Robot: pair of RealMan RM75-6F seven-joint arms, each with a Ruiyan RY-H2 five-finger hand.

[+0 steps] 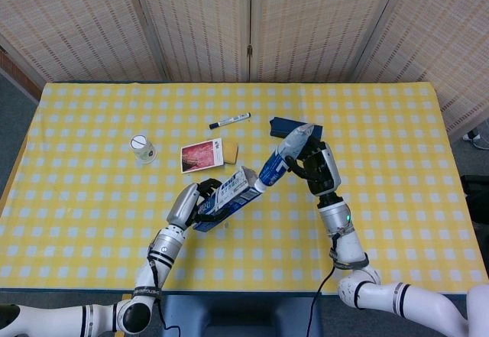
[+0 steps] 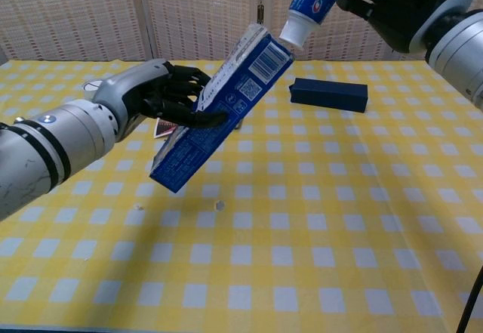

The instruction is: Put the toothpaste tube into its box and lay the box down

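We grip the tilted toothpaste box (image 2: 219, 114) in our left robot hand (image 2: 162, 95); our right robot hand (image 2: 396, 4), at two o'clock, holds the toothpaste tube (image 2: 313, 1), cap seemingly touching the box's open end.

toothpaste tube meeting the mouth of its box, both held in the air

a blue toothpaste box (image 2: 220, 115) with a white barcode panel is tilted, its upper end raised toward the right. a blue and white toothpaste tube (image 2: 311, 1) slants down from above, its white cap at the box's upper end. both are above the middle of the yellow checked table (image 1: 397, 222).
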